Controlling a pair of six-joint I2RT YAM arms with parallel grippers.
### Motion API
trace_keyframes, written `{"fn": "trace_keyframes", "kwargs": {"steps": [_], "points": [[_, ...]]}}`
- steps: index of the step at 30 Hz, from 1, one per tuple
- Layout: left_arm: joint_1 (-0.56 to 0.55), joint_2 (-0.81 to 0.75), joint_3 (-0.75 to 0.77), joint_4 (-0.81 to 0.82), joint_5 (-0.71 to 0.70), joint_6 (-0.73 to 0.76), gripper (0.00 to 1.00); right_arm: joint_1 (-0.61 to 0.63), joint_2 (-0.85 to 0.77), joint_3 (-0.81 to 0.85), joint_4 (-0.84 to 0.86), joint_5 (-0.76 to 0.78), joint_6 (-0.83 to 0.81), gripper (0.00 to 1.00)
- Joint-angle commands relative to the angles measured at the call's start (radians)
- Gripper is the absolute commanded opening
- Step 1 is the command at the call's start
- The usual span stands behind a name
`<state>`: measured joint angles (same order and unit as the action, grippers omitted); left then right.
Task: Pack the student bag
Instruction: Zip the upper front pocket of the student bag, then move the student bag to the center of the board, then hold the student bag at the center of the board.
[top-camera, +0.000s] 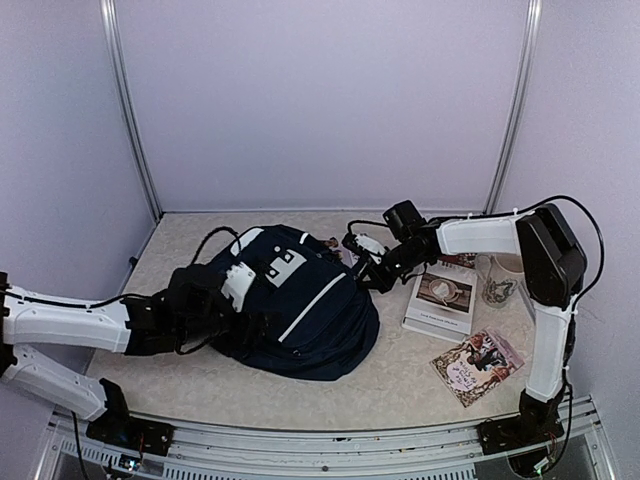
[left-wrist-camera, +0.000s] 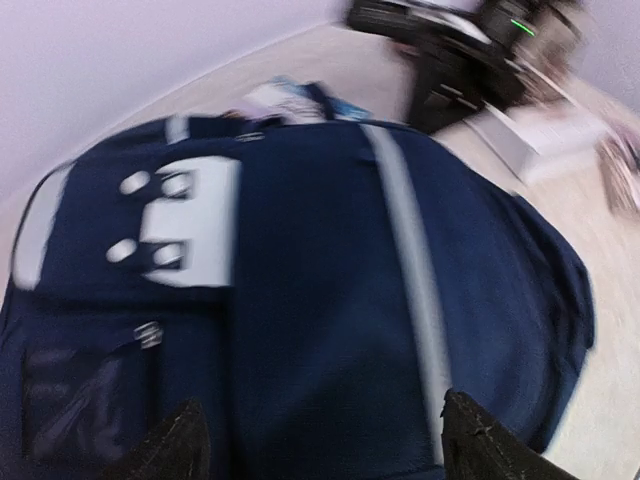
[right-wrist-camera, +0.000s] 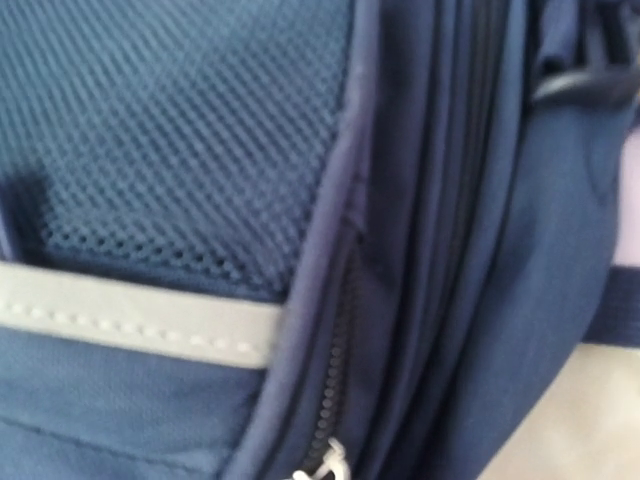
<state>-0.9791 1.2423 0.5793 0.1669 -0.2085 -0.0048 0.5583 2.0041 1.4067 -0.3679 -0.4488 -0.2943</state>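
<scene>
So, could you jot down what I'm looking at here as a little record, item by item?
bag: student bag, dark navy, lying on the table, left of middle
left gripper: open, fingertips spread over the bag's left side
right gripper: shut, at the bag's right edge by the zipper; whether it grips anything cannot be told
still outside the bag: book with a coffee cup on its cover, mug, small flowery booklet, all to the right

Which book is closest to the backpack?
The white book with a coffee cup on its cover, right beside the backpack; the colourful book lies farther away, toward the front.
</scene>
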Motion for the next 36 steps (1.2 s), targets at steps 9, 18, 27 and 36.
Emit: {"fn": "trace_keyframes", "kwargs": {"steps": [9, 18, 27, 36], "points": [[0.607, 0.054, -0.095, -0.139, 0.133, -0.744, 0.75, 0.115, -0.111, -0.227, 0.184, 0.006, 0.091, 0.0], [0.621, 0.418, 0.037, 0.212, 0.283, -0.747, 0.66, 0.338, -0.152, -0.247, 0.185, -0.121, 0.093, 0.0], [0.617, 0.437, 0.366, 0.17, 0.265, -0.527, 0.91, 0.467, -0.084, -0.163, 0.314, -0.257, 0.174, 0.0], [0.28, -0.1, 0.009, 0.221, -0.078, -0.287, 0.89, 0.379, -0.026, -0.133, 0.302, -0.291, 0.252, 0.0]]}}
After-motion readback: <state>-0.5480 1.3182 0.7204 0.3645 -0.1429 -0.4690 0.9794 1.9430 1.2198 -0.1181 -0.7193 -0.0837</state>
